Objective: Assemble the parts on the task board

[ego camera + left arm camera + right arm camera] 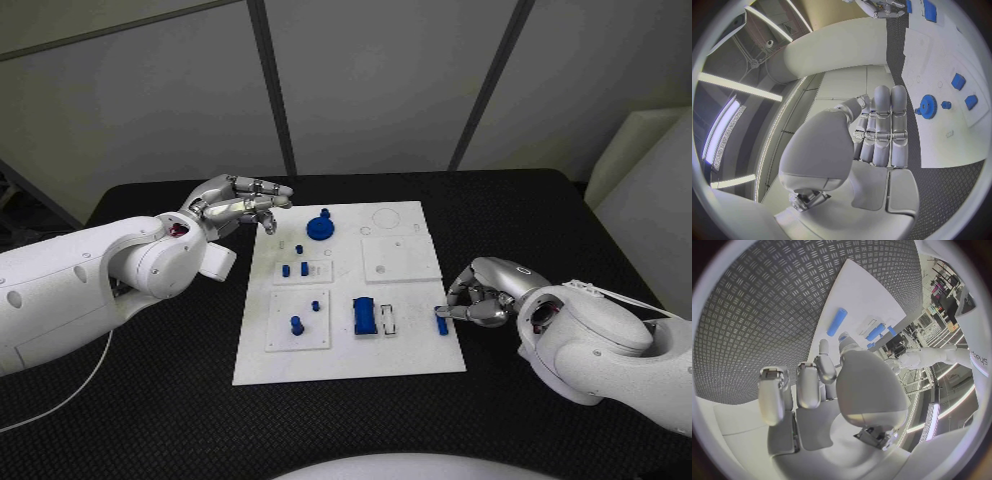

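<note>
The right robot hand (482, 292) sits at the right edge of the task board (418, 355), low over the desk (534, 215). Its fingers are curled inward, and a small blue peg (441, 324) lies just below the fingertips at the board's right margin; the head view suggests the peg is pinched there, though the contact is too small to be sure of. In the right wrist view the same robot hand (826, 385) shows its fingers bent forward, with a blue cylinder (837, 322) lying on the white board beyond them.

The left robot hand (240, 203) hovers at the board's upper left corner, fingers bent loosely together and carrying nothing. From the left wrist view this robot hand (879, 131) has its fingers straight and side by side, the thumb folded across in front, with nothing between them.

On the board, a blue gear (320, 228) sits near the top, just right of the left robot hand. Below it several small blue pegs (300, 268) stand in a raised white block. Lower left, another blue peg (297, 324) stands in a second block. In the middle, a larger blue block (365, 317) lies beside a white piece, near the right robot hand.
</note>
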Action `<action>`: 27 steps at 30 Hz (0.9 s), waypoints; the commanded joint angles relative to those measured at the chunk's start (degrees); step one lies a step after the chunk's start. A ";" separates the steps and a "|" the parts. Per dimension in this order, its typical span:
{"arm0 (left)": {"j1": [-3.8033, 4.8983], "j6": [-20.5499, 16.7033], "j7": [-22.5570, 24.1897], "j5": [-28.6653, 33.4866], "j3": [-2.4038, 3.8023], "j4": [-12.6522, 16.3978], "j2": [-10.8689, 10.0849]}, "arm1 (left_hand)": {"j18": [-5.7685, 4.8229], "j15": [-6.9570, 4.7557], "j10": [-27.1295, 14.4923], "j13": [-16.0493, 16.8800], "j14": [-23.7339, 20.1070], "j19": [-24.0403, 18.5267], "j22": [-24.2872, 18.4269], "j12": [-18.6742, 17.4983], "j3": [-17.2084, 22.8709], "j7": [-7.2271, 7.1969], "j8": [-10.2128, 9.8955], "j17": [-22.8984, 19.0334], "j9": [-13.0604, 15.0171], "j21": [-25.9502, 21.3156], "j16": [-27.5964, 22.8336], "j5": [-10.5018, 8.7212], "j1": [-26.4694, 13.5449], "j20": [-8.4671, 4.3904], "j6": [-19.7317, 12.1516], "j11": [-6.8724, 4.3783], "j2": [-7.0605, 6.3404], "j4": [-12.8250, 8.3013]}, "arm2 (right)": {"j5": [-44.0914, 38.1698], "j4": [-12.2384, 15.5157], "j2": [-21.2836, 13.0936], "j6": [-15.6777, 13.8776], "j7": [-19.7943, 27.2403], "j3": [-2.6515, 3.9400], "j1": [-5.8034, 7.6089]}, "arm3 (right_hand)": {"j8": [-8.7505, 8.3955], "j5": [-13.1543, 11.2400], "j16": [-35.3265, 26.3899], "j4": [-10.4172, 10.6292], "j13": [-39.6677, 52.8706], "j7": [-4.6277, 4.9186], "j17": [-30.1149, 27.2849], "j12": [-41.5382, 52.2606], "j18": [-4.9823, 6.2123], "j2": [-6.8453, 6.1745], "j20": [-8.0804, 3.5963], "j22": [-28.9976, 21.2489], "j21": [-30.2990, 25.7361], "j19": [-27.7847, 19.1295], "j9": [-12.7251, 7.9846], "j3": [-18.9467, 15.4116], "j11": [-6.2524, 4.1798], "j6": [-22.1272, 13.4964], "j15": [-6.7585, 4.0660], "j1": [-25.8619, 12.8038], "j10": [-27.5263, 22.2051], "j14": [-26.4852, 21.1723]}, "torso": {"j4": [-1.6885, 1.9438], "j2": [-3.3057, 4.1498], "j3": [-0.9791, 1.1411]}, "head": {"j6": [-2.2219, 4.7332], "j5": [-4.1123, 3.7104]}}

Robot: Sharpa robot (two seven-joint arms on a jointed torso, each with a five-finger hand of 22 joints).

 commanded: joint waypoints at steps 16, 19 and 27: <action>-0.12 0.86 0.18 0.21 0.03 -0.02 0.04 | -0.97 0.15 -0.40 0.10 0.00 -0.03 -0.08 0.40 -0.01 0.15 -0.23 -0.09 0.09 -0.36 -0.38 0.30 -0.14 0.19 0.04 -0.15 0.36 -0.43 | -2.19 -0.64 1.87 7.48 -2.81 -0.02 -0.02 | 0.30 0.18 -0.12 0.85 0.08 -0.24 -0.02 -0.31 -0.86 -0.70 0.27 15.10 0.16 5.83 -0.33 -0.07 0.13 1.41 0.20 -0.24 0.24 2.29 | 0.11 0.06 -0.04 | -0.24 0.15; -0.13 0.84 0.17 0.21 0.03 -0.02 0.00 | -0.97 0.15 -0.40 0.10 0.00 -0.03 -0.08 0.40 -0.01 0.15 -0.23 -0.09 0.09 -0.36 -0.38 0.30 -0.14 0.19 0.04 -0.15 0.36 -0.43 | -2.11 -0.73 2.14 8.20 -2.86 -0.03 -0.04 | 0.33 0.18 -0.12 0.80 0.09 -0.31 -0.01 -0.32 -0.86 -0.75 0.24 15.10 0.16 5.83 -0.38 -0.01 0.07 1.63 0.16 -0.05 0.25 2.29 | 0.08 0.05 -0.07 | -0.32 0.14; -0.15 0.90 0.07 0.21 0.03 -0.10 -0.01 | -0.97 0.15 -0.40 0.10 0.00 -0.03 -0.08 0.40 -0.01 0.15 -0.23 -0.09 0.09 -0.36 -0.38 0.30 -0.14 0.19 0.04 -0.15 0.36 -0.43 | -2.22 -1.04 3.09 9.62 -2.95 -0.04 -0.38 | 0.26 0.18 -0.06 0.19 0.23 -0.55 0.16 -0.29 -0.86 -0.75 0.06 15.10 0.16 5.83 -0.66 0.62 -0.16 2.21 -0.04 1.98 0.28 2.32 | 0.14 0.01 -0.05 | -0.39 -0.06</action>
